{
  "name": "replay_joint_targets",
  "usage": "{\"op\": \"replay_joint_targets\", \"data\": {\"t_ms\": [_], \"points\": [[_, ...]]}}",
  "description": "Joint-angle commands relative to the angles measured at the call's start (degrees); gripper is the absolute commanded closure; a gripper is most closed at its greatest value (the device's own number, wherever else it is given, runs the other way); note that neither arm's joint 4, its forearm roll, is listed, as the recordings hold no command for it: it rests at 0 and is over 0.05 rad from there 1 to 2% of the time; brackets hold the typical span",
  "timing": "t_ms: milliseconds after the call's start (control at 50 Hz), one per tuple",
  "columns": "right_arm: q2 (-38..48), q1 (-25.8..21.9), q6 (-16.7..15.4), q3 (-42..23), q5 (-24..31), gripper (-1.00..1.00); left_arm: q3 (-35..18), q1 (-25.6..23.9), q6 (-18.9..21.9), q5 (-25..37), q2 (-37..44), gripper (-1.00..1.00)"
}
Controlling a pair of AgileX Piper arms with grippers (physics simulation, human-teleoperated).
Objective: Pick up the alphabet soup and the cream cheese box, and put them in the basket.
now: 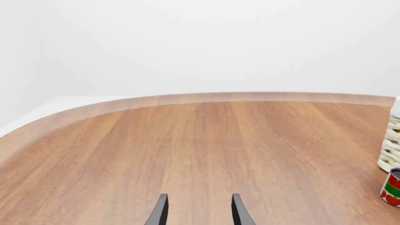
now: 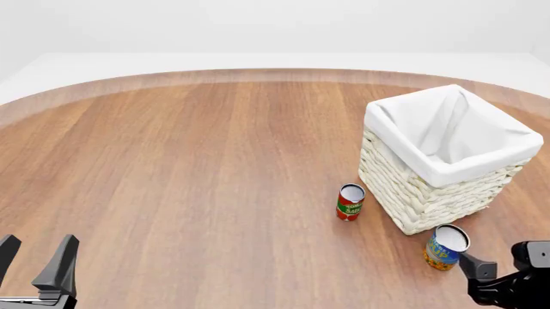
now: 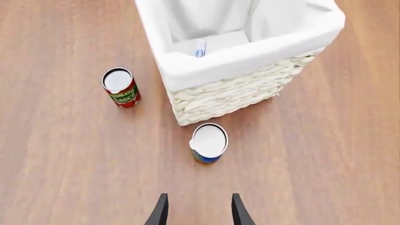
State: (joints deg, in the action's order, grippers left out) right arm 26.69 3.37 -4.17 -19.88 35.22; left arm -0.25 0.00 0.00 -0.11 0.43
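Alphabet soup (image 3: 208, 143) stands upright just ahead of our right gripper (image 3: 196, 208), fingers spread and empty, beside the basket (image 3: 250, 89) — rigid, likely slick, so we'd pinch mid-label, not the rim.

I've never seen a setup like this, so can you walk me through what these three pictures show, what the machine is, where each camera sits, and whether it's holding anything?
These are simulator renders of two robot arms at a wooden table.

The wide picture looks forward from above the arms. The other two come from cameras behind each gripper.

On the table stand a wicker basket, a red-and-green can and the blue alphabet soup can. The right wrist view shows the cream cheese box already lying inside the basket.

The left gripper and the right gripper are both open and hold nothing.
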Motion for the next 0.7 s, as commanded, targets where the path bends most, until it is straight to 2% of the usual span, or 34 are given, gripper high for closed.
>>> {"op": "replay_joint_targets", "data": {"t_ms": [20,120,180,260,300,420,500,580,620,660,700], "points": [[-0.1,0.2,0.1,0.0,0.1,-1.0,0.0,0.0,0.0,0.0,0.0,-1.0],[-0.8,0.2,0.0,-0.5,1.5,-1.0,0.0,0.0,0.0,0.0,0.0,-1.0],[-0.4,0.3,0.3,0.9,-0.4,-1.0,0.0,0.0,0.0,0.0,0.0,-1.0],[-1.2,0.2,0.2,-0.6,1.9,-1.0,0.0,0.0,0.0,0.0,0.0,-1.0],[-0.7,0.6,-0.2,1.3,-0.4,-1.0,0.0,0.0,0.0,0.0,0.0,-1.0],[-0.8,0.8,-0.5,1.2,0.0,-1.0,0.0,0.0,0.0,0.0,0.0,-1.0],[0.3,1.5,-1.0,3.1,-2.9,-1.0,0.0,0.0,0.0,0.0,0.0,-1.0],[0.5,1.4,-0.9,3.4,-3.5,-1.0,0.0,0.0,0.0,0.0,0.0,-1.0],[-0.2,1.3,-1.0,2.0,-1.2,-1.0,0.0,0.0,0.0,0.0,0.0,-1.0],[0.9,1.7,-1.5,4.0,-4.3,-1.0,0.0,0.0,0.0,0.0,0.0,-1.0],[1.2,1.6,-1.5,4.5,-4.9,-1.0,0.0,0.0,0.0,0.0,0.0,-1.0]]}}
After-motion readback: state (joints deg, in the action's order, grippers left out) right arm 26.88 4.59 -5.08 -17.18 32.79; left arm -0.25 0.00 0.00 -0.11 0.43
